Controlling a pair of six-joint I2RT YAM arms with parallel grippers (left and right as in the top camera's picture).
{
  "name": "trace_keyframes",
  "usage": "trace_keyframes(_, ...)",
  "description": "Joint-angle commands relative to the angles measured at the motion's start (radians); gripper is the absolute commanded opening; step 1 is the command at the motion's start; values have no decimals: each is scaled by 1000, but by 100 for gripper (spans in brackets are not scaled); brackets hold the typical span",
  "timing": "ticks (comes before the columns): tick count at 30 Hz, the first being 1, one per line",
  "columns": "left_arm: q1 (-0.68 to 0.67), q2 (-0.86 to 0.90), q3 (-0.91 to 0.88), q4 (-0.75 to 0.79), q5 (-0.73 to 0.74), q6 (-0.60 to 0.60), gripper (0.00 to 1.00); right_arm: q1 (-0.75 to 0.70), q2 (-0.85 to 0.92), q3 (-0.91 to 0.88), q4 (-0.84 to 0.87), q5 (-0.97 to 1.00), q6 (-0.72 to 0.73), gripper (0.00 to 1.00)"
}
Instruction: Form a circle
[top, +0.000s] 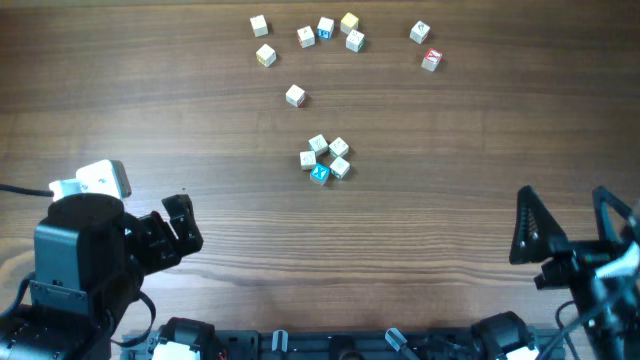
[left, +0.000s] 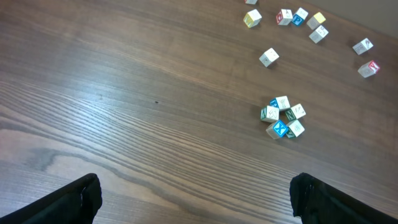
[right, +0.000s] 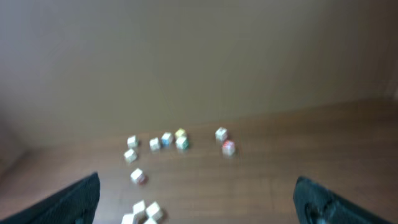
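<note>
- Loose cubes (top: 306, 37) are lying scattered across the far part of the table (top: 480, 130); a red-faced cube (top: 431, 59) is sitting at the right end of that scatter.
- A lone cube (top: 295, 95) is resting between the scatter and the circle, on the circle's far side, away from both arms.
- The circle (top: 325, 158) is sitting mid-table: a tight ring of small pale cubes, one face blue.
- Left gripper (left: 199, 199) is hanging near-left, jaws spread wide, gripping nothing; the circle is lying well ahead, to its right.
- Right gripper (top: 570, 225) is hanging near-right, jaws wide apart, empty; the circle is lying well apart, ahead and left. Its wrist view is blurring the cubes.
</note>
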Motion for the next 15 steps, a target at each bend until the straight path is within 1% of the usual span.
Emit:
trace_keyframes(1, 6, -1, -1, 2, -13, -6, 100, -128, -213, -212, 156, -187, -64, 100)
trace_keyframes(4, 7, -1, -1, 2, -13, -6, 100, -217, -338, -387, 290, -356, -165, 100)
trace_keyframes(5, 6, -1, -1, 2, -13, -6, 100, -227, -369, -438, 314, -367, -192, 100)
trace_keyframes(7, 7, -1, -1, 2, -13, -6, 100, -239, -410, -558, 389, -369, -197, 100)
trace_keyframes(9, 7, -1, -1, 2, -13, -6, 100, -239, -405, -698, 547, -393, -201, 100)
trace_keyframes(12, 7, -1, -1, 2, -13, -6, 100, -239, -410, -874, 750, -381, -201, 100)
trace_keyframes(13, 7, -1, -1, 2, -13, -6, 100, -239, -410, -960, 845, -381, -200, 100)
trace_keyframes(15, 6, -1, -1, 2, -13, -6, 100, -239, -410, -1077, 988, -383, -188, 100)
